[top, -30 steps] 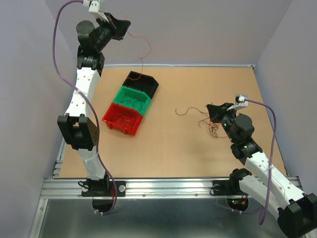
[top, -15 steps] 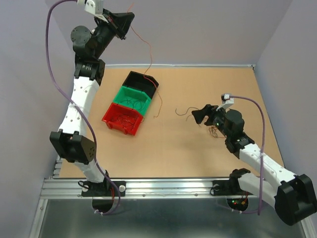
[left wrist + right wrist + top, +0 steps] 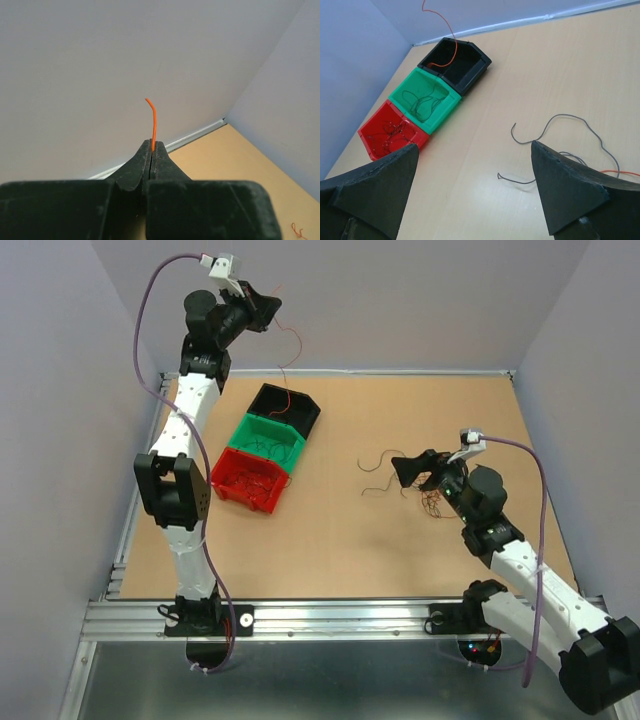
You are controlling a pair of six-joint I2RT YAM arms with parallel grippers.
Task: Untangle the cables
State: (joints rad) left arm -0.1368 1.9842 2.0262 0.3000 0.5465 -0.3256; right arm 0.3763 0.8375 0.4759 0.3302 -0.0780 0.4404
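1 orange wire (image 3: 154, 125) tight in the left hand (image 3: 151, 150) (tail in black bin (image 3: 476, 72)), right hand (image 3: 474, 150) agape.

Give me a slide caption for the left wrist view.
Left gripper, jaws closed on an orange wire curling up before the pale wall.

Glossy plastic bins (image 3: 442, 114), smooth wood-look tabletop (image 3: 520, 75) (soft sheen), matt black fingers (image 3: 166, 170), grooved metal rail (image 3: 330, 615).
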